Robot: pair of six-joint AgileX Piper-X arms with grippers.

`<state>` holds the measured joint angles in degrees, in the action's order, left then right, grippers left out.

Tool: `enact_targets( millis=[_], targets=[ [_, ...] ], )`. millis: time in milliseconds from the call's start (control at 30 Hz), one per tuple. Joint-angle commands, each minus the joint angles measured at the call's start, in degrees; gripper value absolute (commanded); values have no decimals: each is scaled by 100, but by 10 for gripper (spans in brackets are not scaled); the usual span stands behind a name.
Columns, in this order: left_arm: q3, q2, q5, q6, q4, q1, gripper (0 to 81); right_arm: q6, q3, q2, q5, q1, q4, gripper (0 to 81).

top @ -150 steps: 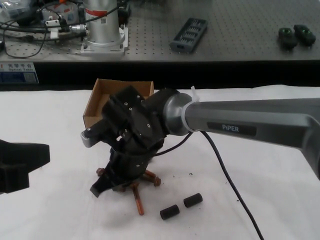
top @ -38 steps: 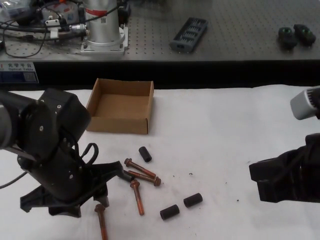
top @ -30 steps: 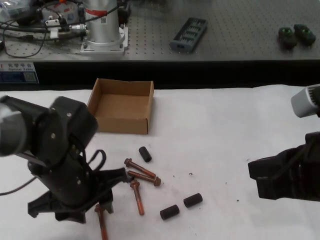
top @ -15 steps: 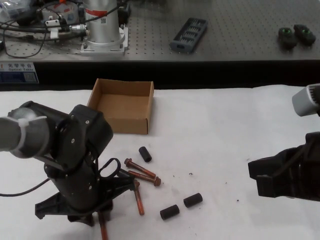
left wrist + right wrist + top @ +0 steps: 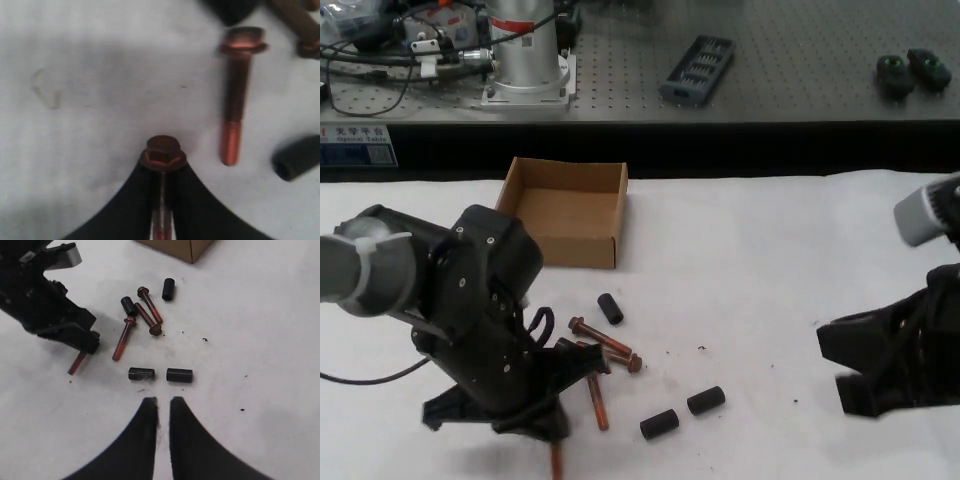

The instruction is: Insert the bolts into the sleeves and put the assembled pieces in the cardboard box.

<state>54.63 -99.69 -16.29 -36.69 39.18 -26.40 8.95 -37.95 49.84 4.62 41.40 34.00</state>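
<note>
My left gripper (image 5: pixel 162 220) is shut on the shank of a copper bolt (image 5: pixel 162 156), head sticking out past the fingertips, just above the white cloth. In the high view that gripper (image 5: pixel 552 428) is at the front left with the bolt (image 5: pixel 556 462) below it. Three loose bolts (image 5: pixel 605 340) lie beside it, one close by (image 5: pixel 236 95). Two black sleeves (image 5: pixel 141 373) (image 5: pixel 179 375) lie just ahead of my right gripper (image 5: pixel 163 402), which is open by a narrow gap and holds nothing. Another sleeve (image 5: pixel 610 307) lies nearer the cardboard box (image 5: pixel 560 250).
A fourth sleeve (image 5: pixel 129 305) lies by the bolt heads next to the left arm (image 5: pixel 45 295). The box stands open at the back of the cloth. Behind it runs a dark bench edge with metal gear (image 5: pixel 525 50). White cloth (image 5: pixel 760 260) lies between the arms.
The left arm has come down beside the loose bolts and gripped its bolt. The right arm, over the bolts five seconds ago, now sits at the right edge, fingers slightly parted.
</note>
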Motion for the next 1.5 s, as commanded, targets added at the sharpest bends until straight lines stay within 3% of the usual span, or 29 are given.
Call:
enact_targets(
  millis=[0,133,300,367,533,767,1000,1267,1467],
  targets=[
    [1,678,-750,923,-515,222,6,-971,-107,-61,10,-8,177,83],
    [-11,1922,-1184,1335,-946,642,6,-1463,-364,19,23,-32,335,83],
    [-11,3579,-1178,1464,-1349,1112,6,-2539,-1202,749,69,-144,662,89],
    [-11,4195,-1152,1489,-1535,1235,6,-3038,-1550,1164,70,-143,686,130],
    [-212,5422,-1135,1489,-1981,1375,6,-3669,-2278,2483,102,-143,748,338],
    [-1509,6436,-1076,1389,-2437,1373,6,-4659,-2668,3937,-427,-130,883,330],
    [-2583,6017,-1560,808,-4373,1373,6,-4932,-2782,4665,-500,-130,945,330],
    [-2609,5016,-1881,780,-4979,1373,6,-4945,-2782,5079,-347,-32,903,330],
    [-2609,4970,-1846,790,-5010,1373,6,-5477,-2782,5160,-241,147,926,330]
  ],
)
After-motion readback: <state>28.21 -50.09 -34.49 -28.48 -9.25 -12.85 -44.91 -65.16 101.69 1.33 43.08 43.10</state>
